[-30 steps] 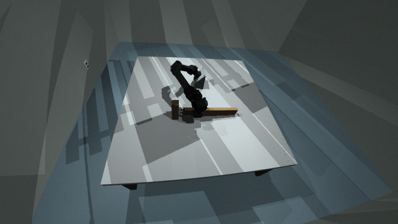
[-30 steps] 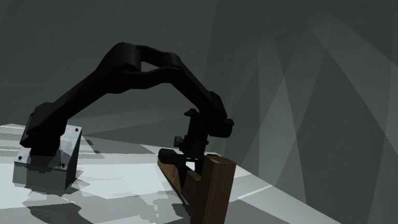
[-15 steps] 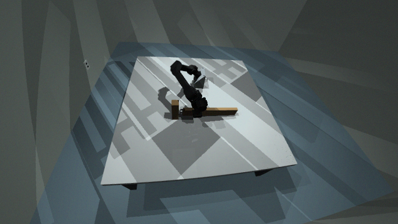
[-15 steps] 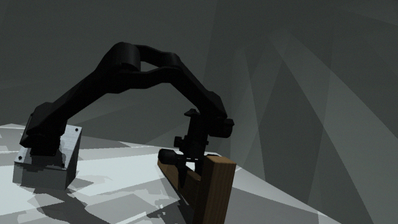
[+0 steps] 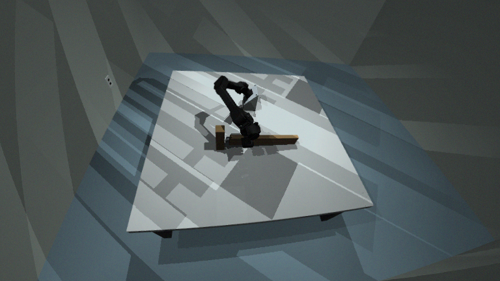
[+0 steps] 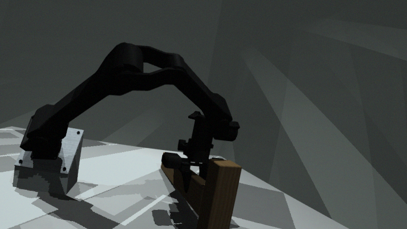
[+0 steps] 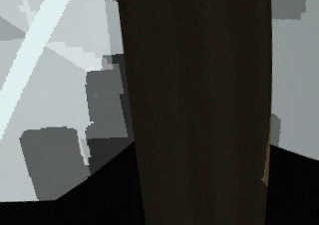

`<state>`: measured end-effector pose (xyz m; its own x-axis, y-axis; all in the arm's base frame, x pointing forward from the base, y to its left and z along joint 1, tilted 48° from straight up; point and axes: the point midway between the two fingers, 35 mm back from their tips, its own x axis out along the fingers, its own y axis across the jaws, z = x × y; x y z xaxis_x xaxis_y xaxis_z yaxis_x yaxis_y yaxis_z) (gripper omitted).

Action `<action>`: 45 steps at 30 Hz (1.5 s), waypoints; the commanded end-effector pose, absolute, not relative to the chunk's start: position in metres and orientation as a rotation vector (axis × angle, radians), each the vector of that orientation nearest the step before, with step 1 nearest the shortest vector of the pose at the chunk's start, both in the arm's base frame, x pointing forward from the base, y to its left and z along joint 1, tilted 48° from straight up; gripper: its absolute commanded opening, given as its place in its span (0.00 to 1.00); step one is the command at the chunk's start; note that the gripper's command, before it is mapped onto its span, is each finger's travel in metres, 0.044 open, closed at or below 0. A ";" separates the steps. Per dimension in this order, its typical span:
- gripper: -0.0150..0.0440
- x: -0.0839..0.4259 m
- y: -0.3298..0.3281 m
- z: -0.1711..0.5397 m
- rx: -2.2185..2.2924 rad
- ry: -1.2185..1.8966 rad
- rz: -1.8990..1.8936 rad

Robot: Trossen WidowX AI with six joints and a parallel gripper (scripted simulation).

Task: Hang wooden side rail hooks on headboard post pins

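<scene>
Brown wood stands nearest you in the exterior view: the upright post, whose slot faces the rail and is turned away from your camera, so you cannot tell what sits inside it. From the top view, the grey hooks bridge the narrow gap between post and rail; they are too small for you to tell whether they rest on the pins.

Just beyond the post, you have the end effector pointing down, clamped on the rail near its hooked end. One finger is on each side of the wood, and most of the rail's length reaches out past the grip, away from the post. You see a long, straight, squared bar, its tan wood partly lit on top and nearly black-brown in your wrist view, lined up with the post. It runs low over the pale tabletop; you cannot tell whether the far end touches it.

Farther back, your black arm arches up from a slanted metal base.
</scene>
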<state>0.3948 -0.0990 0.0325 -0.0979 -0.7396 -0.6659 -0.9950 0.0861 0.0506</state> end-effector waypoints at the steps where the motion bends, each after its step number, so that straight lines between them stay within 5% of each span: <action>1: 0.25 0.397 -0.096 0.038 -1.715 1.878 0.698; 45: 0.25 0.398 -0.097 0.042 -1.715 1.878 0.698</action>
<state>0.3951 -0.1012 0.0355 -0.1013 -0.7394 -0.6656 -0.9947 0.0878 0.0538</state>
